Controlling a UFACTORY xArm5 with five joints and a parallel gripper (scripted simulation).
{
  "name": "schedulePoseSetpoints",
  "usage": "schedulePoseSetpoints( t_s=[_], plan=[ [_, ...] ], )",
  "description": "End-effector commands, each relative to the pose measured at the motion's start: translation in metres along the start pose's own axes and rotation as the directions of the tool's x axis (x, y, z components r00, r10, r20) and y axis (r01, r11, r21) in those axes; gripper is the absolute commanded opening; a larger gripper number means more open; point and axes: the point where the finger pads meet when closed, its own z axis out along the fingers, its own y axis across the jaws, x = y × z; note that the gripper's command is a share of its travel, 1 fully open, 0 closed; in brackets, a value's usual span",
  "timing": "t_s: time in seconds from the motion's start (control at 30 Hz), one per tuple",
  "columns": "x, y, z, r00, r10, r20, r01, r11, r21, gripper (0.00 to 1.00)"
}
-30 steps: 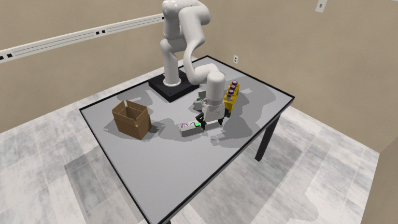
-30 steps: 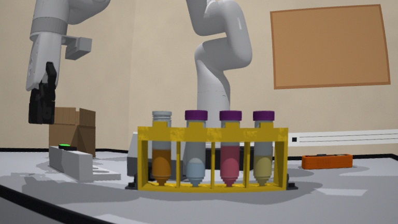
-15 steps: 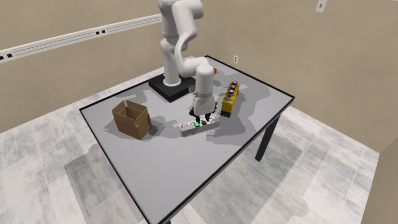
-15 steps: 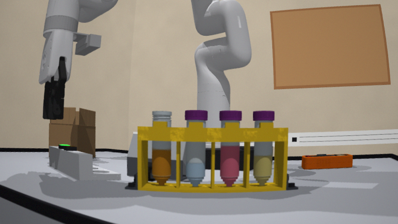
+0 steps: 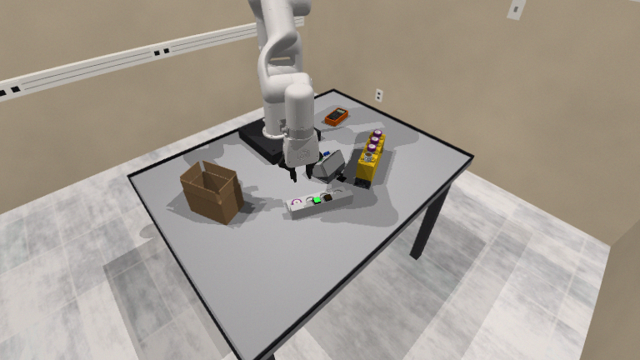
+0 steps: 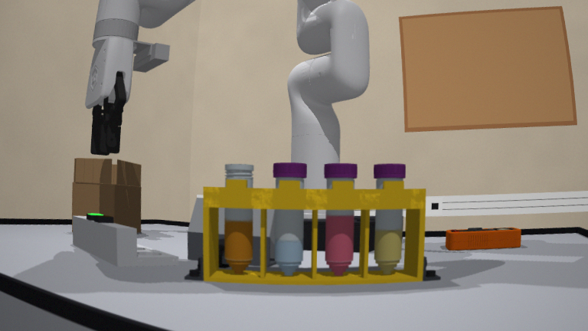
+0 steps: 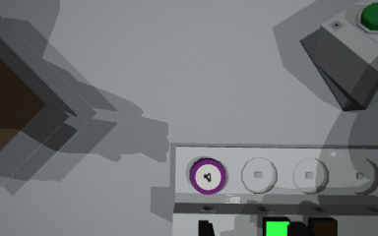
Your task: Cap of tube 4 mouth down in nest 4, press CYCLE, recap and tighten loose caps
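On tray, cap below empty jaws

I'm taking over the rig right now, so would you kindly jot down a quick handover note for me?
Tool: partly closed, holding nothing, hanging in the air above the cap tray.
Things: purple cap sits in the end nest of the tray. The open tube, with orange liquid, stands uncapped in the yellow rack; the other three tubes wear their caps.
Done: cap off and nested; the green lamp is lit.
Left: pick up the cap, screw it back onto the open tube, check the other three caps, release, press the green READY key.
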Motion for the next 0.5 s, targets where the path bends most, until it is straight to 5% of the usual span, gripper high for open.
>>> schedulePoseSetpoints(
  t_s=[0.0,0.3,0.47],
  plan=[
    [0.014,-0.015,-0.013,1.0,-0.001,0.006,0.001,1.0,-0.004,0.46],
    [0.014,-0.015,-0.013,1.0,-0.001,0.006,0.001,1.0,-0.004,0.46],
    [0.013,-0.015,0.012,1.0,-0.001,0.006,0.001,1.0,-0.004,0.46]
  ],
)
